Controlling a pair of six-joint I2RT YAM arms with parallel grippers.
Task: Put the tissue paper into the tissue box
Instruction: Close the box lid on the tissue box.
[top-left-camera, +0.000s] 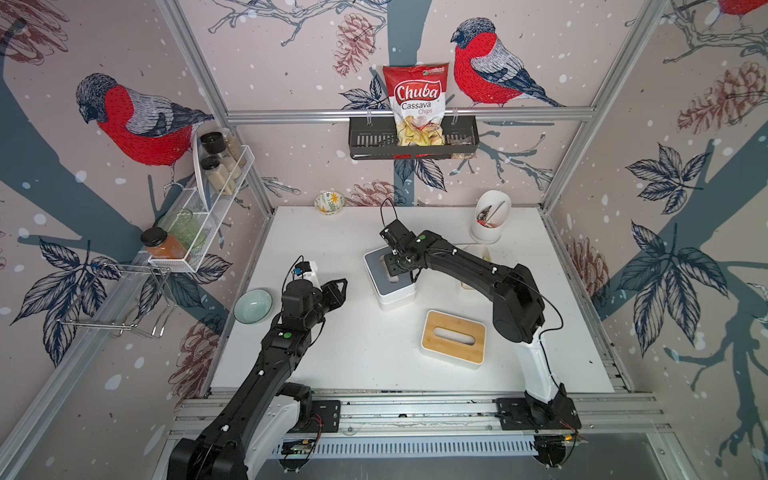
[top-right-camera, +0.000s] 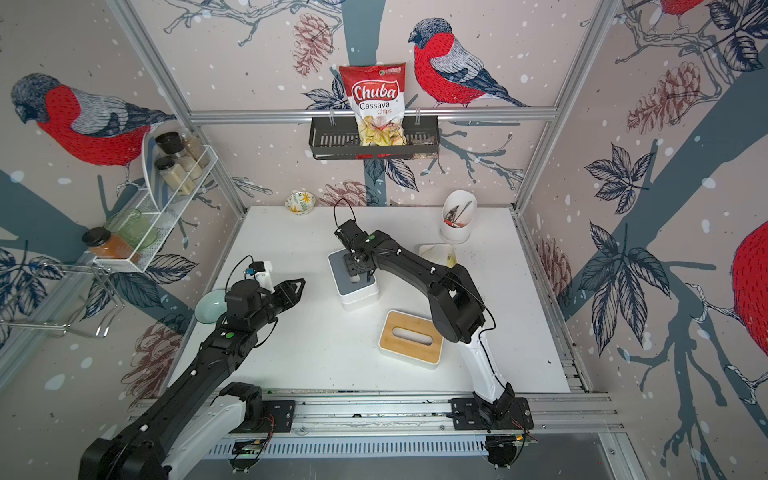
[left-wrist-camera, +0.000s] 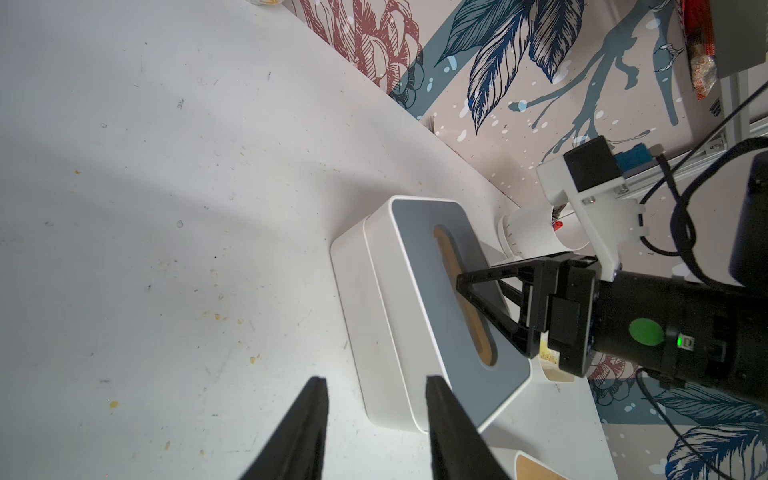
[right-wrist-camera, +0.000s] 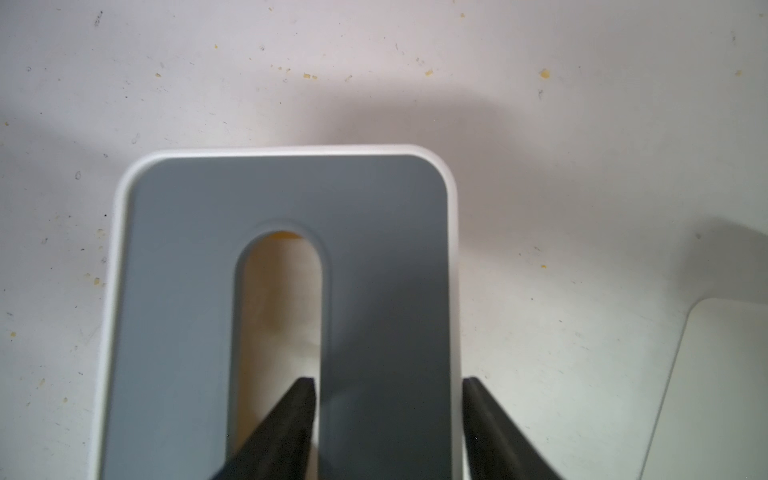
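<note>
Grey-lidded white box (top-left-camera: 397, 296) sits mid-table directly under the right gripper (right-wrist-camera: 388, 384). Its jaws stand wide, one finger over the slot (right-wrist-camera: 278, 299) and the other past the lid's edge. The right arm stretches across the table, wrist bent down. The left gripper (left-wrist-camera: 376, 380) hovers beside the box, jaws apart and empty. The right wrist view looks into the slot onto pale tissue (right-wrist-camera: 286, 332); in both top views the gripper covers most of it.

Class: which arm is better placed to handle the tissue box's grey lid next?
Probably right. The right gripper straddles the grey lid, one jaw at its slot, one outside its rim; the left gripper hangs open beside the tissue box.
</note>
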